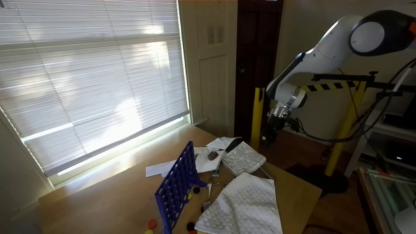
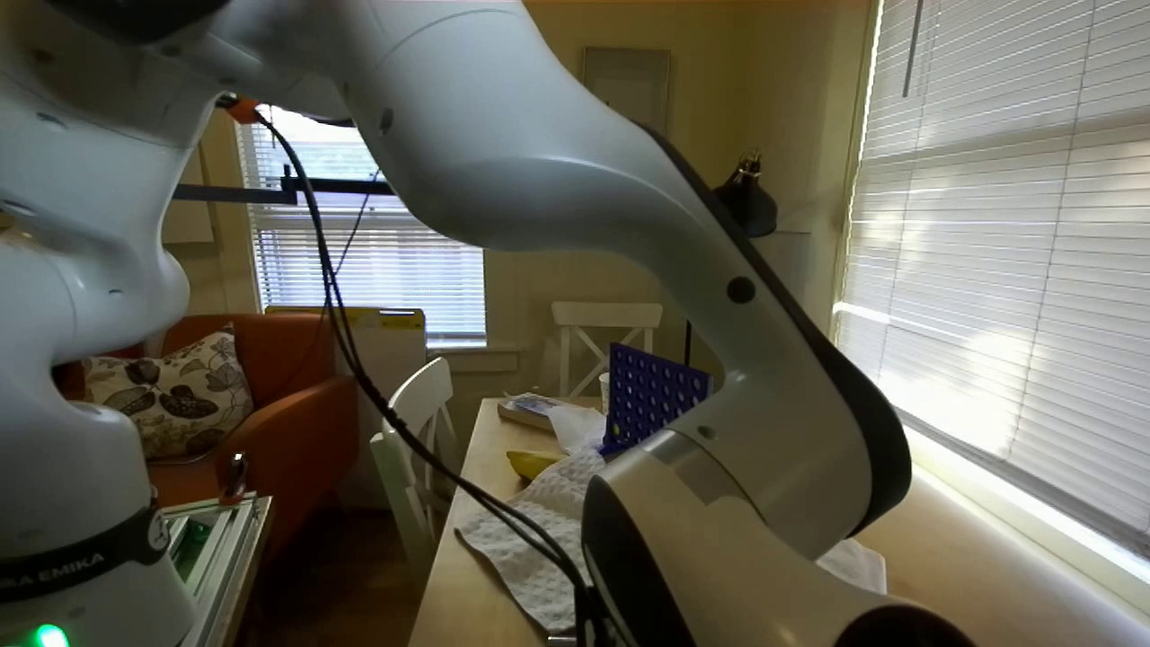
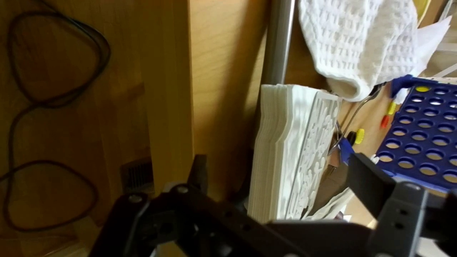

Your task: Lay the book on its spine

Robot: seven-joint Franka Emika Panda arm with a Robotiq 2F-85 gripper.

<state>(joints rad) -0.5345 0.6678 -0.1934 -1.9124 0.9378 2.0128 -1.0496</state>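
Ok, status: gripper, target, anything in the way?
Gripper open, empty. Book-like white stack lying patterned face up, ungripped. Possibly in the way: white cloth near one end, black handle by its edge.

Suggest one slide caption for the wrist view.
Open black gripper facing a thick white book-like paper stack, near a blue perforated plastic grid.

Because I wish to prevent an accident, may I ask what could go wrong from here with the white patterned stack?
The white patterned stack sits close to the edge of the table, so a push outward might send it over.
Its side shows many thin layers, which could splay when the open fingers close on them.
The white towel lies right beside it, so turning the stack might drag the towel along.
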